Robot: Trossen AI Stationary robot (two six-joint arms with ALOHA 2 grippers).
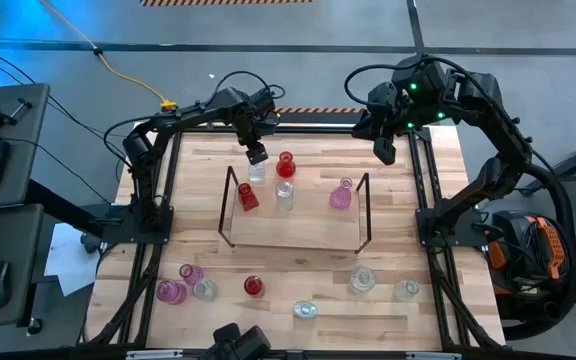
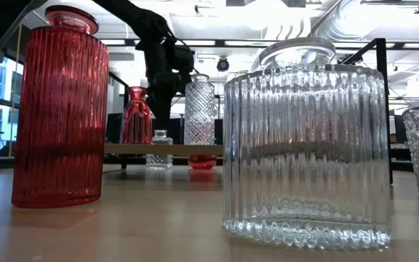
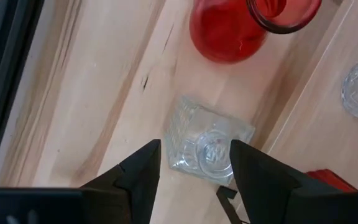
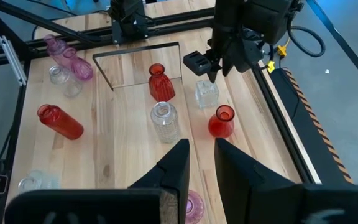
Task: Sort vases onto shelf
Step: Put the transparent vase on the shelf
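Note:
The shelf [image 1: 293,232] stands mid-table with a red vase [image 1: 247,197], a clear vase [image 1: 284,195] and a pink vase [image 1: 340,195] upright on its board. Behind it, on the table, stand a small clear square vase [image 3: 207,146] and a round red vase [image 1: 286,163]. My left gripper [image 3: 194,163] points down over the small clear vase, open, both fingers above its top and apart from it. My right gripper [image 1: 383,150] hangs high at the far right with a narrow gap between its fingers and nothing in it.
Several more vases stand or lie along the near edge: pink ones [image 1: 171,291], a red one [image 1: 254,286], clear ones [image 1: 362,279]. A black metal frame [image 1: 423,190] edges the table. The round red vase [image 3: 229,31] stands close beside the left gripper.

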